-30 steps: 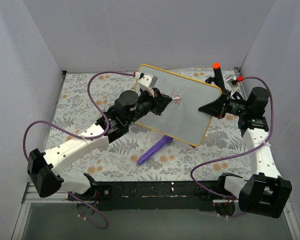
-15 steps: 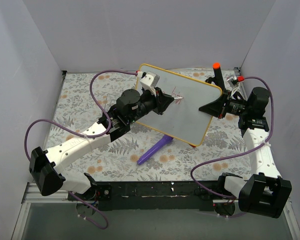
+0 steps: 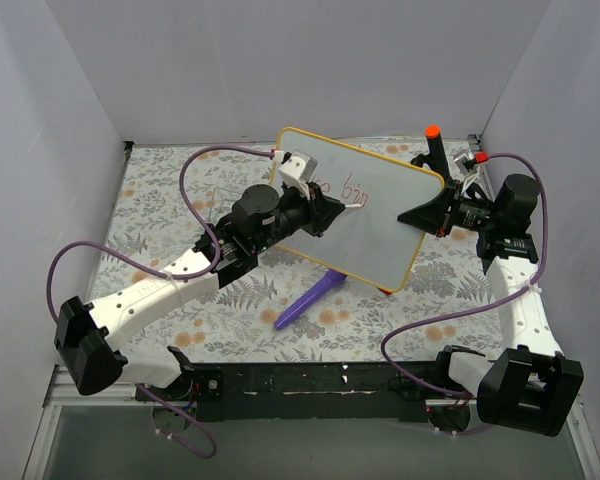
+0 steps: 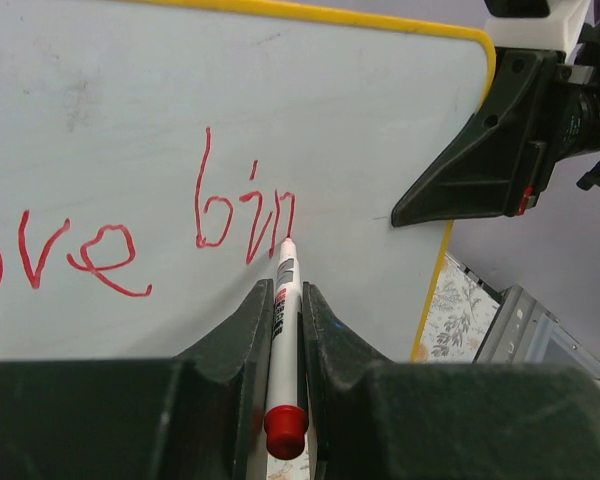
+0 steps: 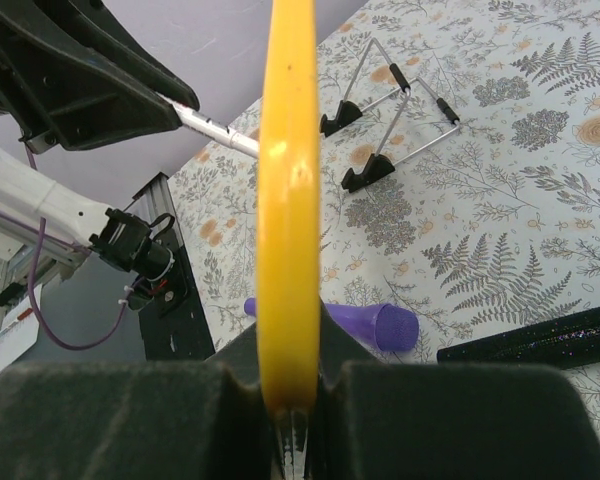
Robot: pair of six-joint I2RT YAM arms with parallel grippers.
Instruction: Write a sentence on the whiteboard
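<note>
Fern-and-flower cloth [image 3: 170,200] covers the bench, with plain white walls around it. From above, the whiteboard [image 3: 380,215] is held up at a tilt toward 1 o'clock from the middle of the bench, its yellow frame running round the white face. Whether its lowest corner touches the cloth I cannot tell.

My right end effector [image 3: 420,215] is clenched on the board's edge at the 3 o'clock side. My right wrist camera shows that yellow edge head-on, wedged between my two dark pads.

My left end effector [image 3: 330,205] is clenched round a white marker [image 4: 283,300] with a red end cap. The barrel is pinched between both fingers and the tip touches the board face.

The sentence [image 4: 210,220] is in thin red strokes. From my left wrist I read "ve" at 9 o'clock of the tip and "bin" just above it, with the tip at the foot of the last stroke. Letters farther toward 9 o'clock are cut off at the edge of my view.

At 6 o'clock below the board, a purple tapered object [image 3: 310,300] lies on the cloth, apart from the board. My right wrist view also shows a wire stand [image 5: 390,130] with black feet at 12 o'clock and a black glittery rod [image 5: 540,340] at 4 o'clock, both on the cloth.

At 12 o'clock of my right end effector in the top view stands a dark thing with an orange top [image 3: 433,140]. What it is I cannot tell.
</note>
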